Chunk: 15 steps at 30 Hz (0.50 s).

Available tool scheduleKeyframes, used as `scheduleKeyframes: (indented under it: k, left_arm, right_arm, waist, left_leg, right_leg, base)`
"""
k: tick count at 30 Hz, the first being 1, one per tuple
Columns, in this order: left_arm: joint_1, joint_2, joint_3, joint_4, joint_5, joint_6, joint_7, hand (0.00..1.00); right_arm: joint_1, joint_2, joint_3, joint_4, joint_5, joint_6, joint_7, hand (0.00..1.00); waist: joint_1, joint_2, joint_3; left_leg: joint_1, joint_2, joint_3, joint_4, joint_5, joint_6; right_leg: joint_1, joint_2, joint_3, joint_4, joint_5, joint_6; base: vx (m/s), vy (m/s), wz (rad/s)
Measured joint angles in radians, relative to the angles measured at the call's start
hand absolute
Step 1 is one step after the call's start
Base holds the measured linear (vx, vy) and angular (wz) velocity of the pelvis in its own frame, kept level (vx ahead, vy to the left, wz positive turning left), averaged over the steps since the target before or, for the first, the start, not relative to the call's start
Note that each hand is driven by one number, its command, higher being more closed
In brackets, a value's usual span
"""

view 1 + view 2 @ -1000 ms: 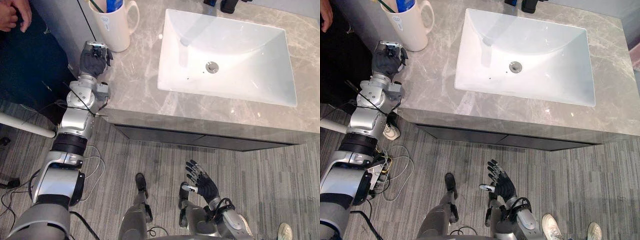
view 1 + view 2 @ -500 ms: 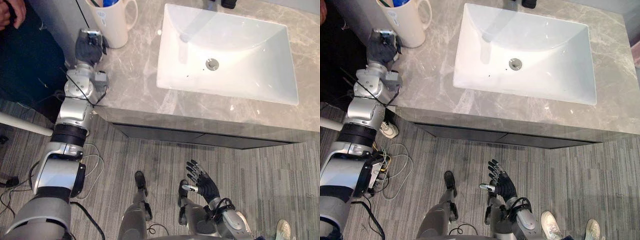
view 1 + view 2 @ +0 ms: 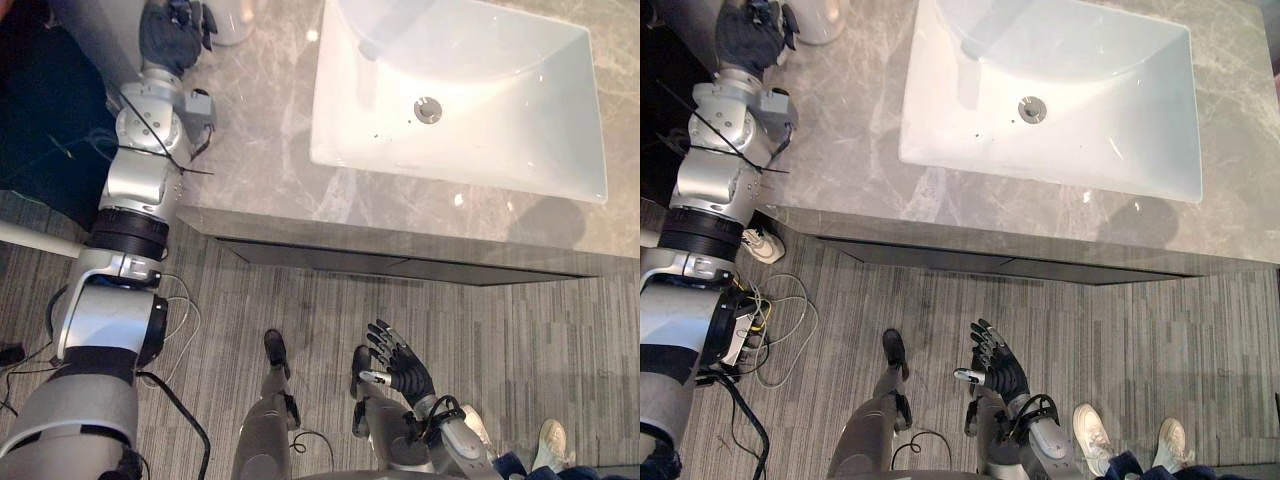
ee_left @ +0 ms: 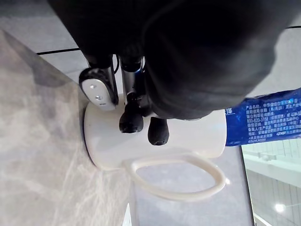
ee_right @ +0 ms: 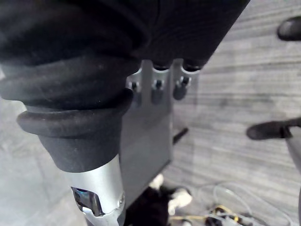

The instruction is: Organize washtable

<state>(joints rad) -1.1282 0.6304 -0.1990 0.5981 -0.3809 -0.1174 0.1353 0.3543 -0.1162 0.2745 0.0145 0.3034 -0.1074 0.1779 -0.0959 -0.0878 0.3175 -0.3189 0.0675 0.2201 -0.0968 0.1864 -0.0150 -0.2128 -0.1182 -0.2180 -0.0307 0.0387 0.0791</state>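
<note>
Eye views: your left hand is over the counter edge, with the white mug in its grip. Your right hand hangs low, fingers spread, empty. Left wrist view: fingers bent, clasping the mug, with its handle free.

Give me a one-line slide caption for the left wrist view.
Left robot hand at a white mug holding a blue tube, on the marble counter.

A bathroom: white sink set in a grey marble washtable
</note>
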Motion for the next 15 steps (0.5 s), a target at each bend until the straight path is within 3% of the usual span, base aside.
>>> scheduleKeyframes:
  k: [15]
  left_arm:
    - [-0.116,0.003,-0.066,0.071,0.0,-0.001,-0.006,1.0]
  right_arm:
    - [-0.005,0.01,0.003,-0.001,-0.001,-0.002,0.001,0.0]
  waist:
    - [-0.014,-0.012,0.033]
  left_leg:
    - [-0.029,0.003,0.021,-0.002,0.001,0.001]
  right_leg:
    - [-0.038,0.003,0.027,-0.011,0.02,-0.005]
  base:
    - [0.0,0.014,-0.05]
